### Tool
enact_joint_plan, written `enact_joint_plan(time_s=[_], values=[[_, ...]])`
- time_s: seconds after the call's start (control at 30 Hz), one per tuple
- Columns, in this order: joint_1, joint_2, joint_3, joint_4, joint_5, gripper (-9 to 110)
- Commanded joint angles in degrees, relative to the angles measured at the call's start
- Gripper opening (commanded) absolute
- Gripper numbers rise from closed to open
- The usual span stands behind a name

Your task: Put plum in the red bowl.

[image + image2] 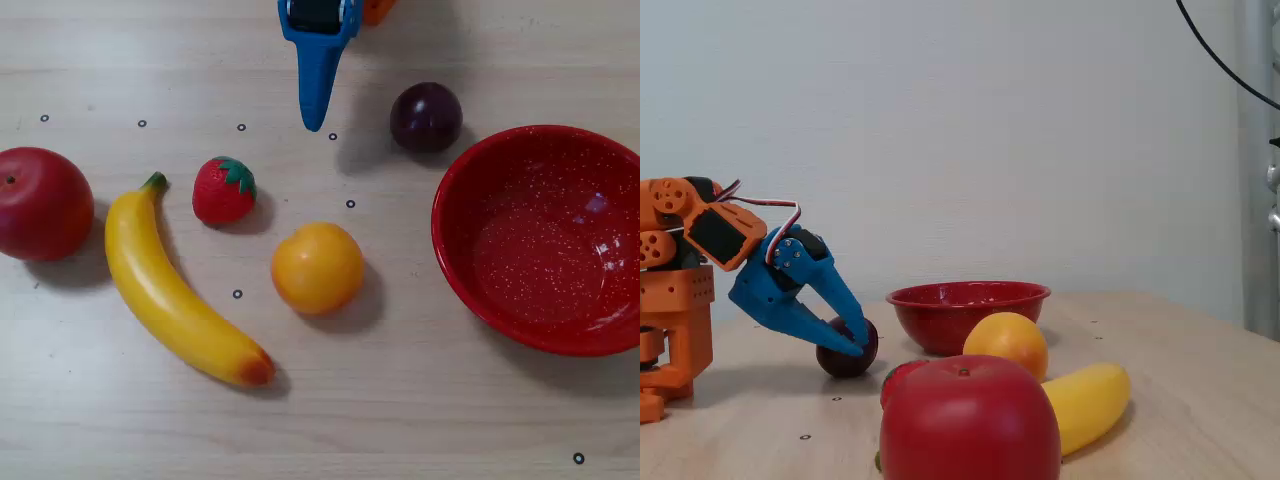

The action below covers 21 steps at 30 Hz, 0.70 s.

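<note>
- While the orange arm [680, 290] sits low on the left in the fixed view, its blue gripper [855, 340] pokes down and forward, tips right by the plum [847, 362]. The overhead view shows just one blue finger [318, 75] tapering to a point, so honestly I can't tell if the jaws are parted or pinched.
- From the side the fingertips overlap the plum's top, but from above the blue tip sits left of the plum [426, 117] with bare table between them. So it looks near, not gripped, and I can't say whether it's touching.
- That plum is on the table, not in anything, just beside the upper-left rim of the red bowl [455, 260] in the overhead view.
- Nothing's in the bowl as far as I can see; in the fixed view it sits behind the other fruit [970, 300].
- Moving out: an orange [318, 268] lies below the gripper tip in the overhead view, well apart from the plum.
- A strawberry [223, 189] sits left of the orange, and a banana [170, 295] runs diagonally below it.
- A red apple [40, 203] is at the far left edge, and it fills the foreground in the fixed view [968, 420].
- All of it rests on a pale wood table [420, 420] with small dot markers.
</note>
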State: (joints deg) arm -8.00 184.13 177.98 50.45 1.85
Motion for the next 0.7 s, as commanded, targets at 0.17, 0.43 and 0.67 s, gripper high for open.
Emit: enact_joint_plan(time_s=[0.17,0.43,0.67], values=[[5.9,0.9,0.7,0.1,4.6,0],[6.2,0.0,-0.5,1.6,4.3,0],[7.6,-10.8,-13.9,5.4,1.5,0]])
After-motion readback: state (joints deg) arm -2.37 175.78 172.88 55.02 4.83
